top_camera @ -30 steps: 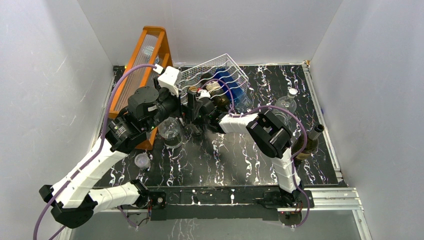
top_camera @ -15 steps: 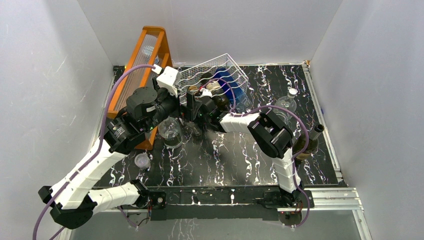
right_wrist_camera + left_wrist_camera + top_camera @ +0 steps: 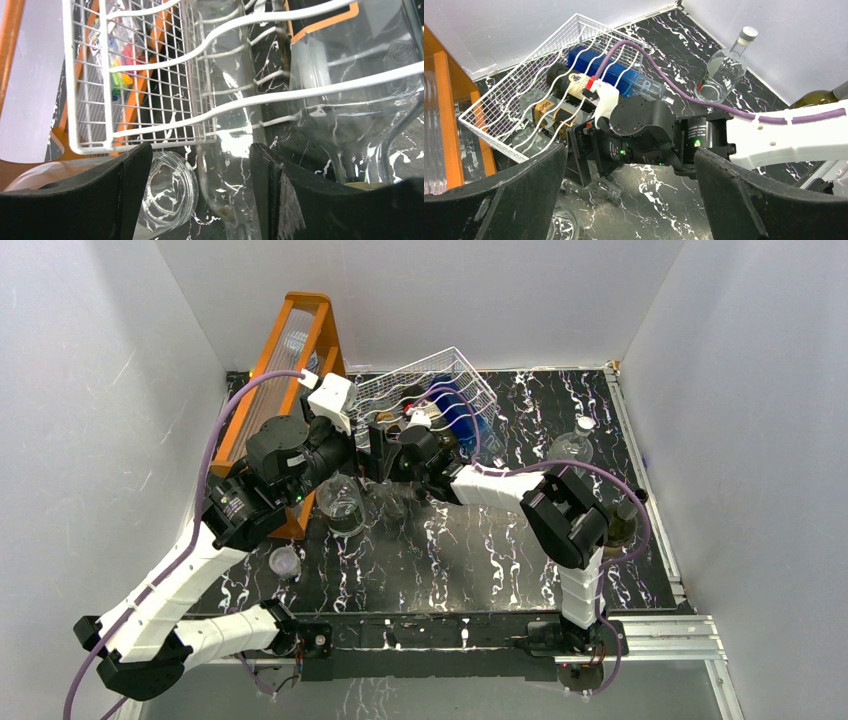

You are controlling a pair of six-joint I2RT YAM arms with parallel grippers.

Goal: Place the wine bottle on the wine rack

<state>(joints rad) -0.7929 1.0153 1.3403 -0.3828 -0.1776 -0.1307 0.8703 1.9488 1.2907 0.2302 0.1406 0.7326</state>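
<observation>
Right gripper is spread; a clear glass bottle has its neck between the fingers, seemingly ungripped. Just beyond, the wine rack cradles it beside a dark labelled wine bottle and a blue bottle. Left gripper is spread, empty. Placement looks done; retreat remains.

Just ahead of the right pincer, the wine rack was made of smooth white-coated wire, and a bottle of clear glossy glass. Its fingers were of matt black plastic. Beneath, the surface was finished in glossy black marbling.
</observation>
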